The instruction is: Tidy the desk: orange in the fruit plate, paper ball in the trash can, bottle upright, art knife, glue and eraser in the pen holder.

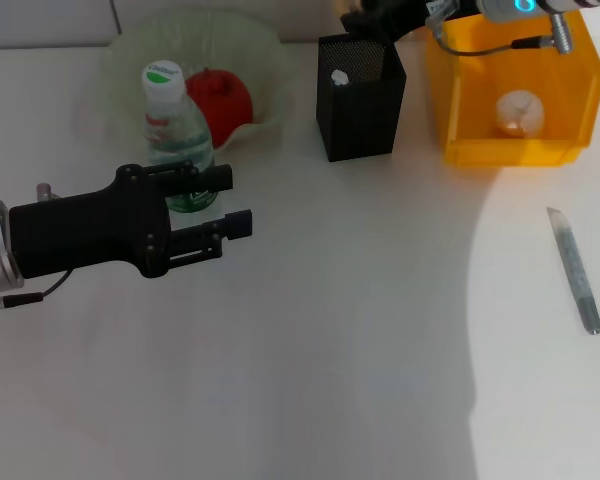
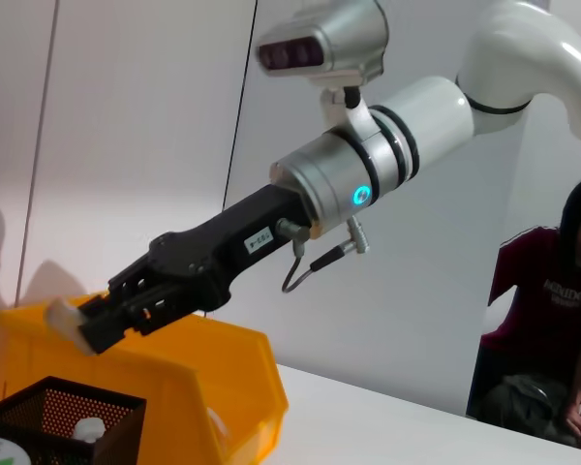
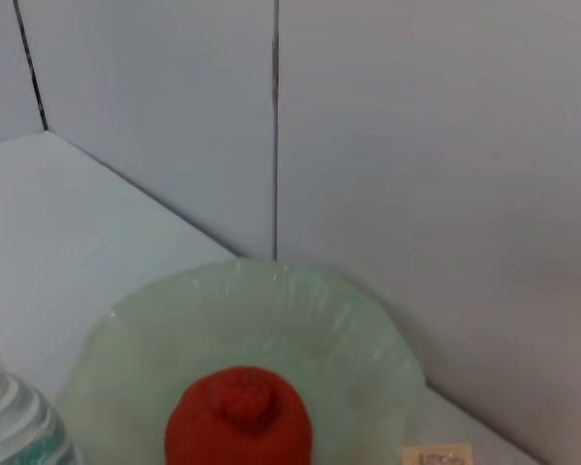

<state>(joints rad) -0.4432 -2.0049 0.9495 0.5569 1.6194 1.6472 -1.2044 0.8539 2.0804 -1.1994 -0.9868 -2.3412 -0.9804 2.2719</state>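
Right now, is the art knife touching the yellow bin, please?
Apart. The head view shows the art knife lying on bare table well clear of the yellow bin.

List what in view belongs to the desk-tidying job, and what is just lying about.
Job:
orange in the fruit plate
upright bottle, left end effector beside it
pen holder
paper ball in the yellow trash can
art knife
eraser in the right end effector

Not the job:
person in the background

The black left gripper (image 1: 235, 203) hides part of the clear plastic bottle; the white object (image 1: 340, 77) inside the black mesh pen holder (image 1: 359, 98), at 1 o'clock, is too small to identify.
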